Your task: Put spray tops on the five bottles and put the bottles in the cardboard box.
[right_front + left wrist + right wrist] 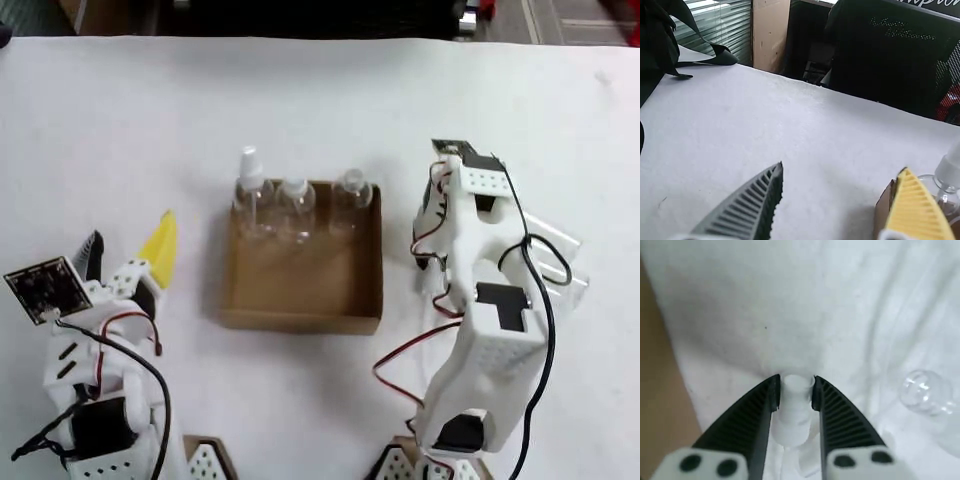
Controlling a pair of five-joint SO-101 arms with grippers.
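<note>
High view: a cardboard box (300,300) was seen mid-table, with 3 bottles stood along its far wall. The left bottle (250,195) was fitted with a spray top; the middle bottle (296,207) and right bottle (351,196) were left uncapped. The left gripper (130,228) was held near and left of the box, its fingers spread wide with nothing between them. The right arm (490,340) was stretched over the table right of the box. What lay under it was told by the right wrist view: the right gripper (796,380) was clamped on a white spray top (794,415), just beside the box wall, and a clear rounded piece (925,390) was lying near.
</note>
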